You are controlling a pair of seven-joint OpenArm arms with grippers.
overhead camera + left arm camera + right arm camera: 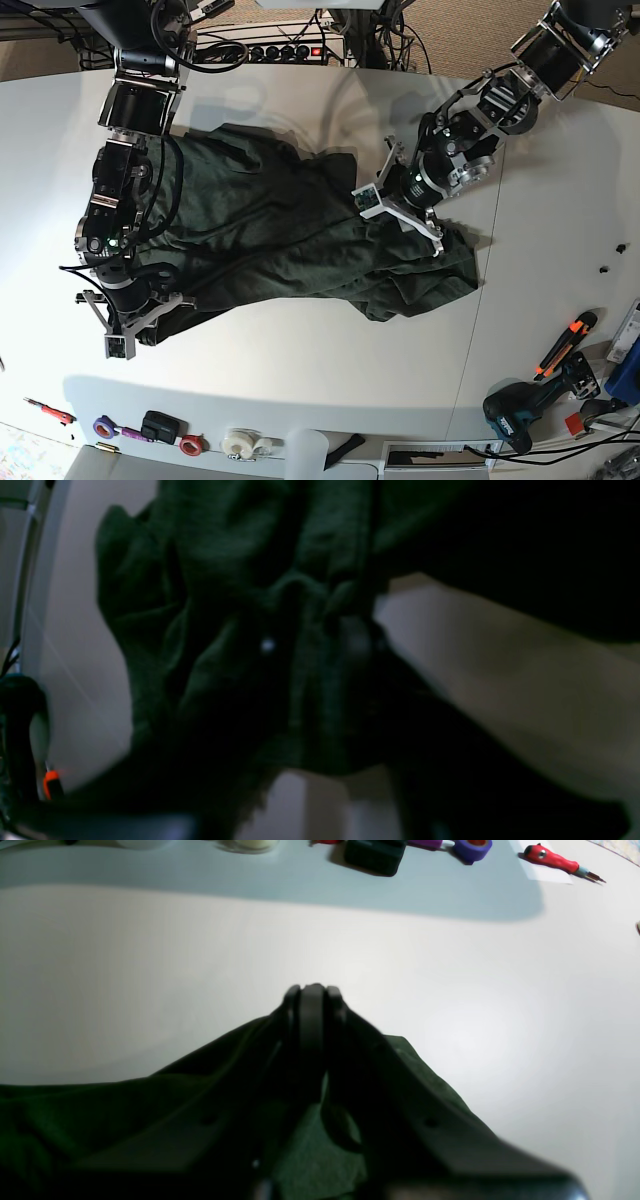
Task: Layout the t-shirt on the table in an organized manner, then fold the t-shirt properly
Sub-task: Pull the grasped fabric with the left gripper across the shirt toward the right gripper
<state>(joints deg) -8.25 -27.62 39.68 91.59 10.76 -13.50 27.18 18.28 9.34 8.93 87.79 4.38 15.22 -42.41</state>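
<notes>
Overhead, a dark green t-shirt (290,235) lies spread but rumpled across the middle of a large white table (300,360), with an arm at each end of it. The right gripper (135,310) sits at the shirt's edge on the left side of the overhead view; its own camera shows the black fingers (312,1005) pressed together with green cloth pinched between them, the fabric fanning out behind over the bare tabletop. The left gripper (405,222) is on the right side of the overhead view, set down into a bunched mound of the shirt; its wrist camera is filled with dark, blurred folds of cloth, and whether its jaws are pinching the fabric cannot be told. Wrinkles run diagonally through the shirt between the two arms, and the heap near the left gripper is the thickest part. A thin dark seam (478,300) crosses the table just beside that heap. Along the near edge of the table, well apart from the shirt, lie a red-handled screwdriver (45,408), a purple tape roll (103,427), a small black box (158,425), a red tape roll (190,443) and a white tape roll (240,442). At the lower right rest an orange-and-black tool (565,345) and a teal power drill (520,410). Cables and a power strip (275,52) crowd the far edge behind the arms
</notes>
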